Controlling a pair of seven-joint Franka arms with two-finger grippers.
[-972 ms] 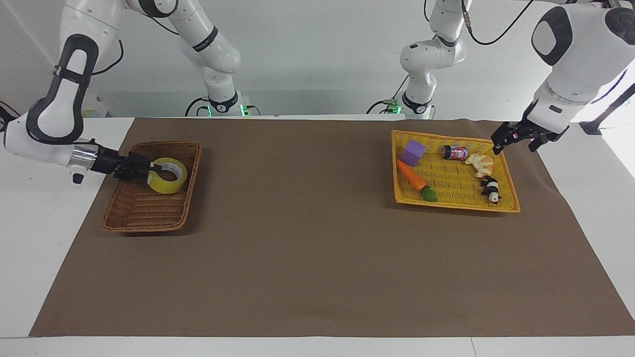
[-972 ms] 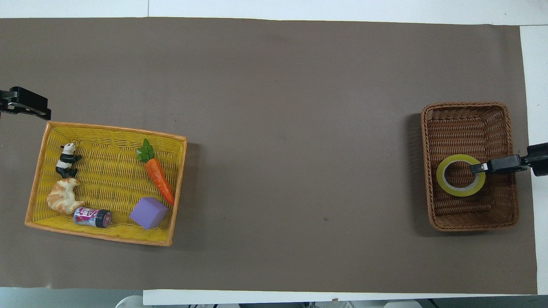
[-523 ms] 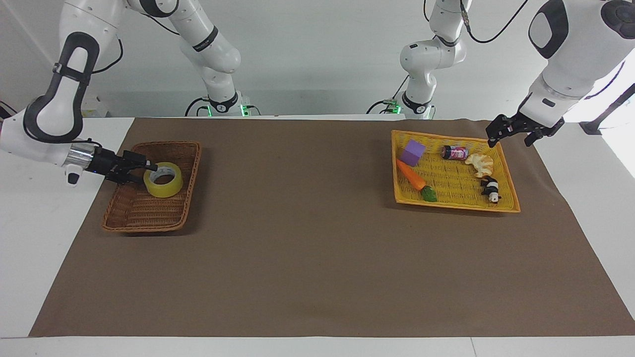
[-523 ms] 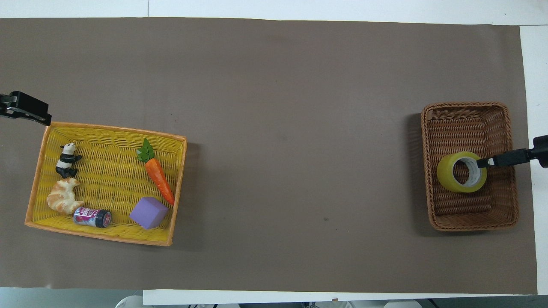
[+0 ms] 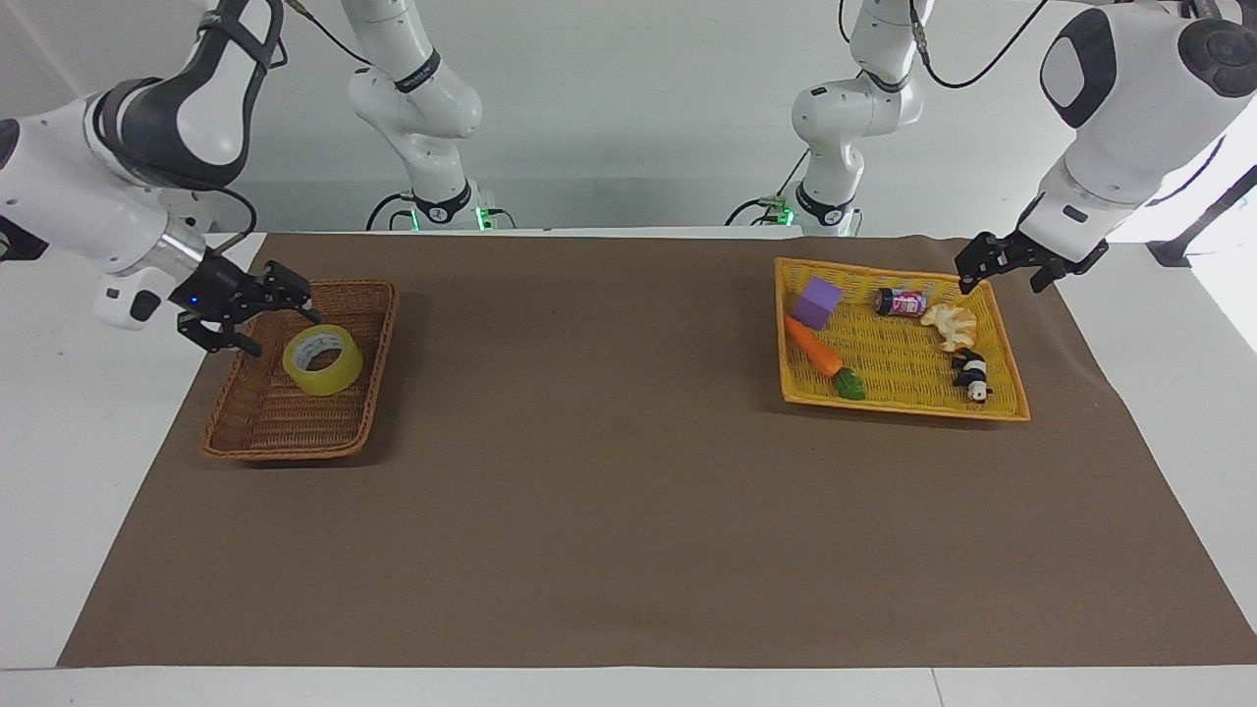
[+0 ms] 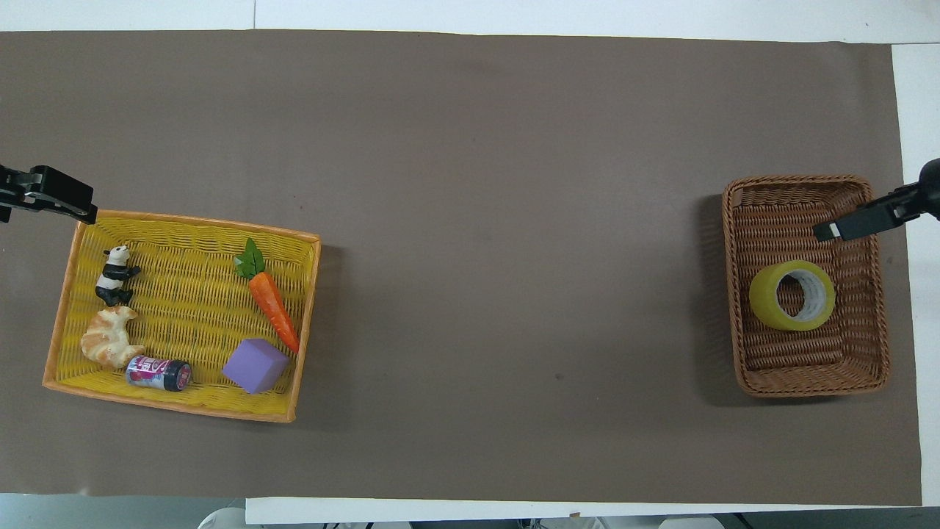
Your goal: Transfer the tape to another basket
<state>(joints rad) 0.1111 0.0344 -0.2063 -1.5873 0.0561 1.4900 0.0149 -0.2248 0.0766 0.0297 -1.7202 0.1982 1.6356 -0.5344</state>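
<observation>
the right gripper (image 5: 257,312) hangs open and empty over the wicker basket's (image 5: 257,444) edge on the right arm's end of the table, its two fingers spread apart and holding nothing, clear of the tape (image 5: 322,360). the tape, a wide yellow roll with a white printed core, sits inside the brown wicker basket, tilted so its hole shows, in the half of the basket nearer to the robots and against the wall that faces the middle of the table. the basket stands on the brown mat (image 5: 609,511) close to the mat's edge at the right arm's end. the left gripper (image 5: 994,265) waits open and empty over the corner of the yellow tray (image 5: 903,407) farthest from the robots at the left arm's end of the table, touching nothing. the yellow tray lies flat on the mat near the left arm's end, well apart from the basket. in it are a purple cube (image 5: 817,302) and an orange toy carrot (image 5: 823,355) along the side toward the middle of the table, a small can (image 5: 900,301) lying on its side by the tray's edge nearest the robots, a croissant (image 5: 950,323) just beside the can, and a little panda figure (image 5: 970,375) farther from the robots than the croissant. the wide stretch of mat between basket and tray carries nothing else.
</observation>
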